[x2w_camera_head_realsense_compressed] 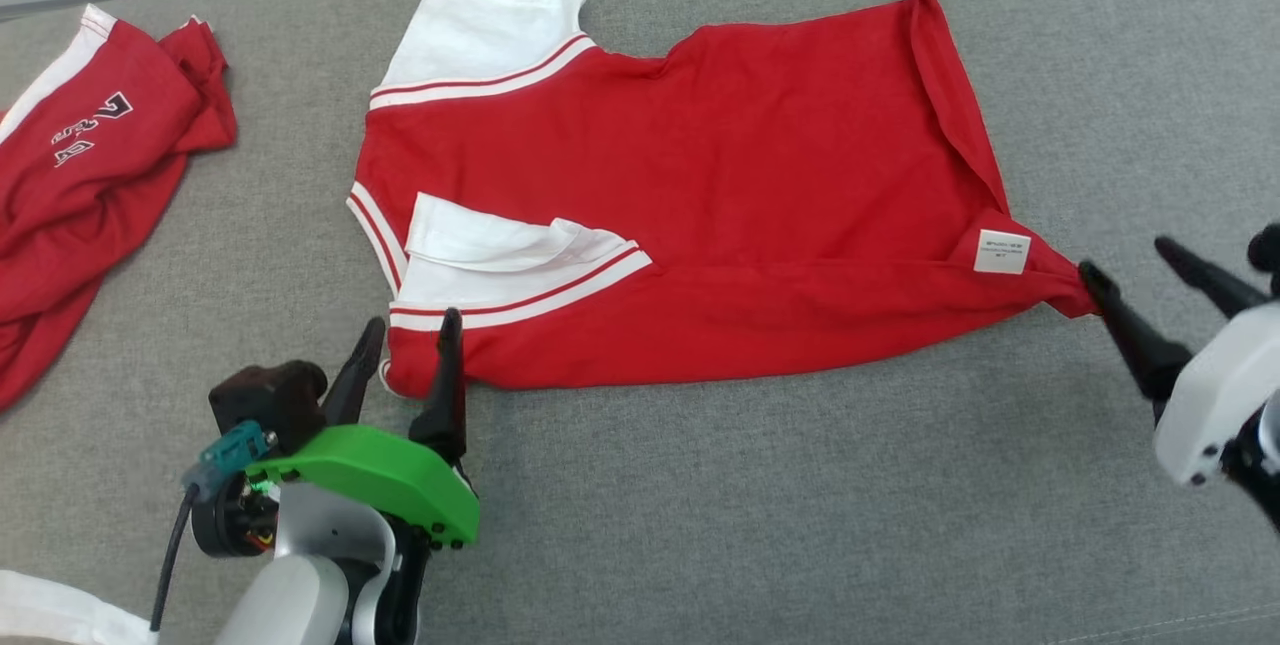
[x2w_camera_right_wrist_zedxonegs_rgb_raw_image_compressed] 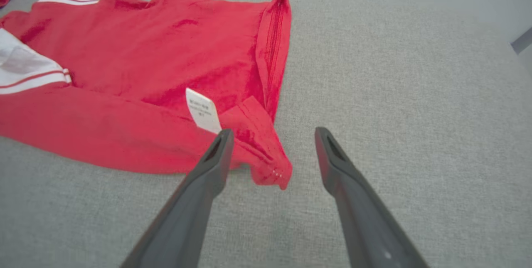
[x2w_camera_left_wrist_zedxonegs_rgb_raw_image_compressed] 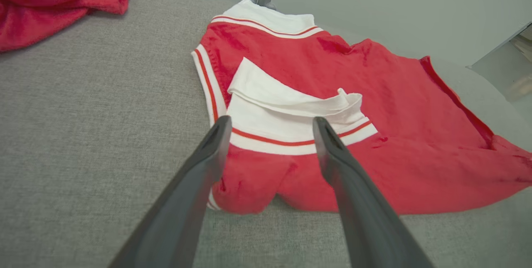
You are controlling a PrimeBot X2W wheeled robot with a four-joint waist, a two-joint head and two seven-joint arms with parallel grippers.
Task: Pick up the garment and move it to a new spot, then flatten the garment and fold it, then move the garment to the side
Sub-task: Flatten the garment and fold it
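We see a grey woven table surface (x2w_camera_head_realsense_compressed: 700, 525) running across the whole head view. At its centre lies the red short-sleeved garment with white, red-striped sleeves (x2w_camera_head_realsense_compressed: 720, 175). It is spread mostly flat, with its sleeves toward 9 o'clock and its hem toward 3 o'clock. The nearer sleeve is folded over onto the body, and the hem edge is turned back on itself.

At 9 o'clock, well apart from it, a second red garment with white trim and white lettering (x2w_camera_head_realsense_compressed: 90, 185) lies crumpled.

At 7 o'clock we find the left gripper (x2w_camera_head_realsense_compressed: 412, 319), its two dark fingers spread apart and holding nothing. Their tips are over the garment's near sleeve corner.

At 3 o'clock is the right gripper (x2w_camera_head_realsense_compressed: 1127, 258), its fingers also spread and empty, either side of the pointed hem corner.

Just beside that corner, a small white rectangular label (x2w_camera_head_realsense_compressed: 1002, 251) lies on the red cloth.
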